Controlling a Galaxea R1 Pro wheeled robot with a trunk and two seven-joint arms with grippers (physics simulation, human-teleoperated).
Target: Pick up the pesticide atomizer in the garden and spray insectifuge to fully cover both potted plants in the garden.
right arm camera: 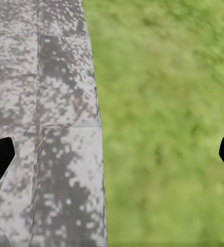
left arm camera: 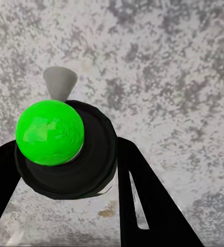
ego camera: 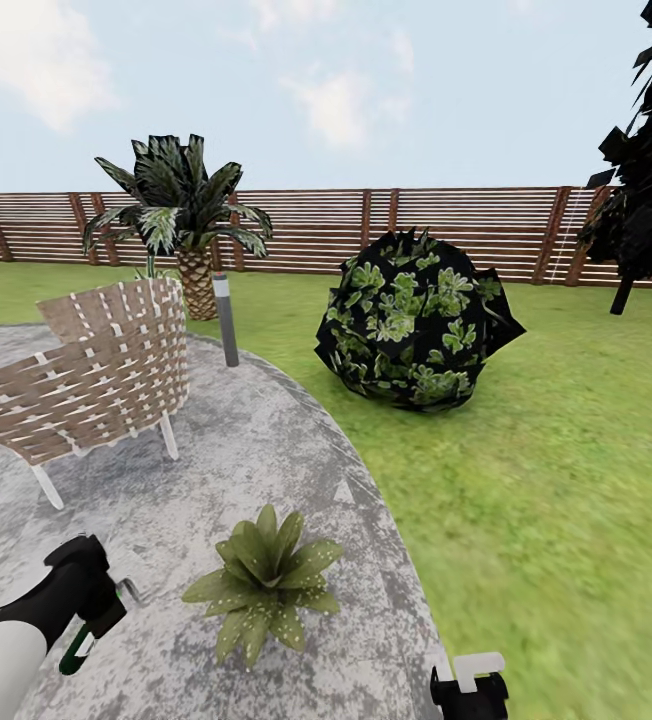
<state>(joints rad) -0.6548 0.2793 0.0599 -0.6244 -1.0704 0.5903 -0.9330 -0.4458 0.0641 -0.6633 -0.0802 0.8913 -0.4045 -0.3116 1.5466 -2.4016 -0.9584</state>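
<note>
1. Left gripper (ego camera: 94,600), low at the left of the head view, clamped around the pesticide atomizer (left arm camera: 65,149), trigger (left arm camera: 59,82) over the stone patio (ego camera: 266,440).
2. Right gripper (right arm camera: 112,154), fingers spread wide with nothing between them, above the seam of patio and lawn (right arm camera: 168,103).
3. Potted plant (ego camera: 264,580) on the patio, near the left gripper.
4. Woven chair (ego camera: 96,375); grey post (ego camera: 226,320); dark bush (ego camera: 411,320).
5. Palm (ego camera: 181,215); slat fence (ego camera: 416,230).

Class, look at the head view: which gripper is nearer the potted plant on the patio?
Left. The left gripper, holding the pesticide atomizer, sits just beside the potted plant; the right gripper is farther off.
</note>
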